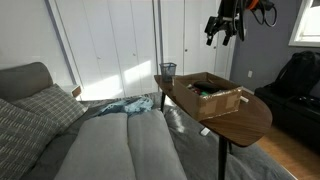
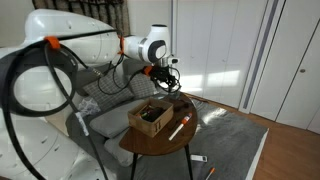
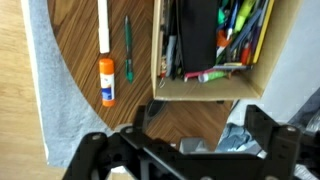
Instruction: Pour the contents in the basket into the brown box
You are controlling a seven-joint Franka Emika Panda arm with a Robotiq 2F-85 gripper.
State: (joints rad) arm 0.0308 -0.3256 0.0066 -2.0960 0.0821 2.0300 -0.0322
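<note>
The basket [image 1: 167, 70], a small dark wire-mesh bin, stands upright at the far end of the oval table, apart from the brown box [image 1: 222, 103]. The box is a tan cardboard box with pens and dark items inside, and it also shows in the other exterior view [image 2: 145, 125] and the wrist view [image 3: 200, 90]. My gripper [image 1: 225, 28] hangs high above the table, open and empty. In the wrist view the gripper [image 3: 195, 135] looks down over the box's edge, and a grey shape between the fingers may be the basket.
A white-and-orange glue stick [image 3: 107, 80] and a green pen [image 3: 128, 50] lie on the brown tabletop [image 3: 80, 40] beside the box. A grey couch [image 1: 90, 140] with blue cloth [image 1: 125, 105] lies next to the table. White closet doors stand behind.
</note>
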